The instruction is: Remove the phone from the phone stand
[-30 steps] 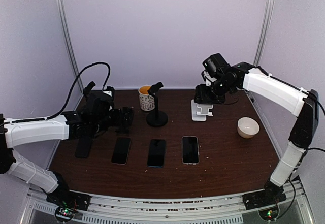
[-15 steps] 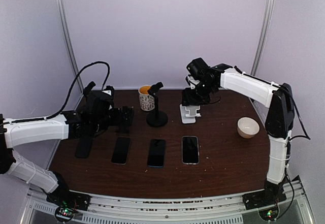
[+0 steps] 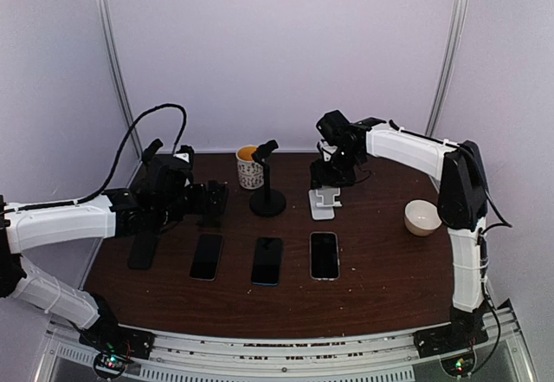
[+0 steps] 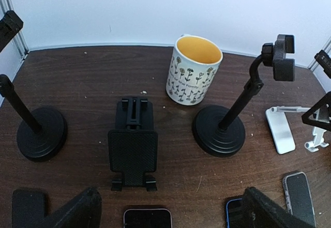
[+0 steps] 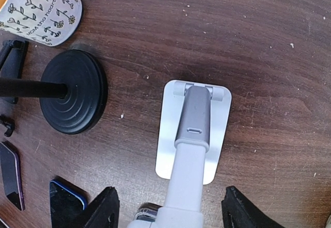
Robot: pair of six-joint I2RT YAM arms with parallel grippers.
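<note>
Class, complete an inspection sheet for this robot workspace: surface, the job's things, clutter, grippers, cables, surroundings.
Surface: dark brown wooden table, pale specks.
Job's things: white folding phone stand, empty; four dark phones flat in a row.
Clutter: flower-patterned ceramic mug; white bowl; two black pole stands; black folding stand, empty.
Grippers: left gripper open, empty; right gripper straddling the white stand, grip unclear.
Cables: black cable looping above the left arm.
Surroundings: pale walls, metal corner posts.

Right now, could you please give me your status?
Left claw open, empty. Right claw open, straddling white folding phone stand. Stand empty; dark phones lie flat on brown wooden table. Nothing blocking.
</note>
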